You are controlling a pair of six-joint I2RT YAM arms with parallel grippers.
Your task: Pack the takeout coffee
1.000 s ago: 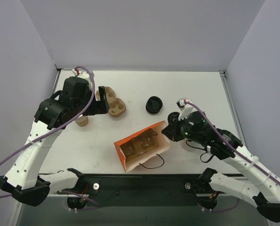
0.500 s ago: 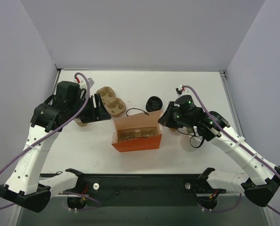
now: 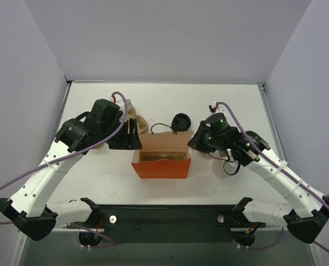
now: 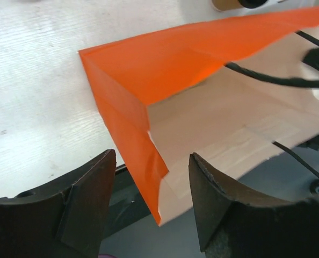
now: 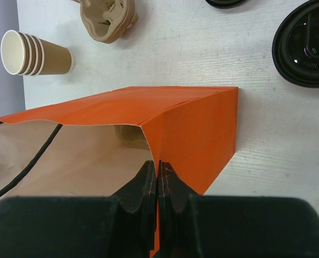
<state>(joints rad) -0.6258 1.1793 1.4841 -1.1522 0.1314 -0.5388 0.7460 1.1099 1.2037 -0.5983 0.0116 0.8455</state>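
Takeout coffee cup (image 5: 35, 54) shows in my right wrist camera on the left part of the table (image 3: 220, 100), past the orange bag (image 3: 162, 166). It is tan-brown with a white inside, its mouth is uncovered, and several nested rims show. It sits just nearer to me than the pulp cup carrier (image 5: 108, 19). From overhead, my left arm hides most of it. A black lid (image 3: 181, 121) rests apart from the cup, just beyond the bag's far right corner. The bag stands upright mid-table with its mouth open and its black cord handles loose. My right gripper (image 5: 157, 167) is pinched tight on the bag's right rim. My left gripper (image 4: 151, 161) straddles the bag's left rim corner, its fingers (image 4: 89, 204) spread with a gap on each side, gripping nothing.
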